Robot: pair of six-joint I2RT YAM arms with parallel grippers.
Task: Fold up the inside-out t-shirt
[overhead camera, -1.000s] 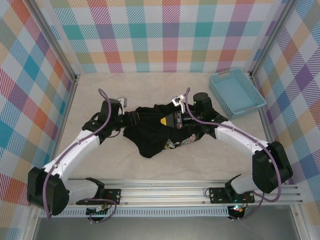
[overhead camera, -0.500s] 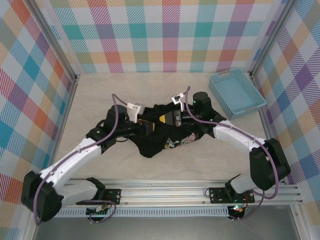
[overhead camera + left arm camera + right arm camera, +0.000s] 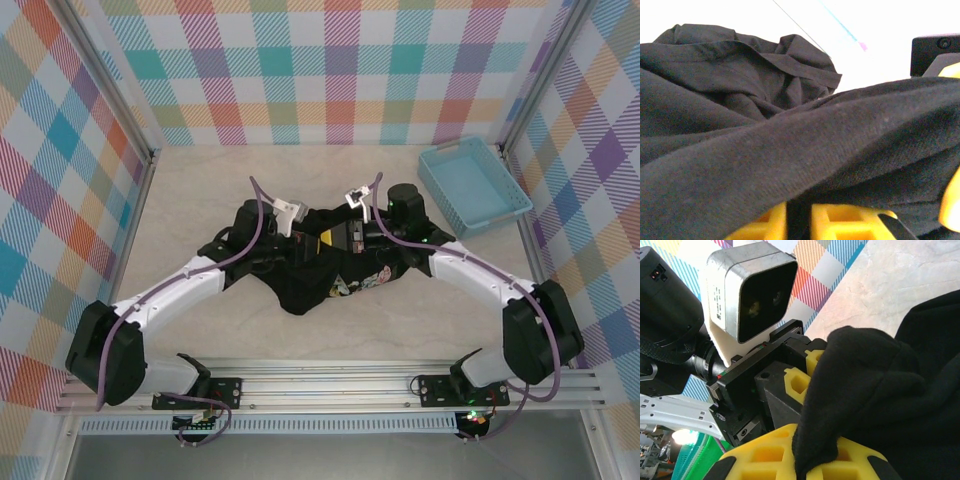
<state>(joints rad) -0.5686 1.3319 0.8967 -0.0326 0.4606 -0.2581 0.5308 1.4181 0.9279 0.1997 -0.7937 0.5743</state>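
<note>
The inside-out t-shirt (image 3: 305,280) lies crumpled and black at mid-table, its small multicoloured print (image 3: 357,284) facing up. My left gripper (image 3: 300,246) has come in from the left to the shirt's top edge. In the left wrist view its yellow jaws (image 3: 799,220) stand nearly together with black cloth (image 3: 765,160) pinched in the narrow gap. My right gripper (image 3: 327,241) sits close beside it, shut on a fold of the t-shirt (image 3: 880,390), which bulges up from between its jaws (image 3: 815,462). The left gripper's yellow fingers (image 3: 798,383) show just behind that fold.
A light blue tray (image 3: 473,185) stands at the back right corner. Plaid walls enclose the table on three sides. The metal rail (image 3: 340,385) with both arm bases runs along the near edge. Bare tabletop (image 3: 200,190) lies around the shirt.
My left arm swung right along the shirt's top edge until it met the right gripper, and its jaws closed on the cloth. The right gripper kept its place and grip.
</note>
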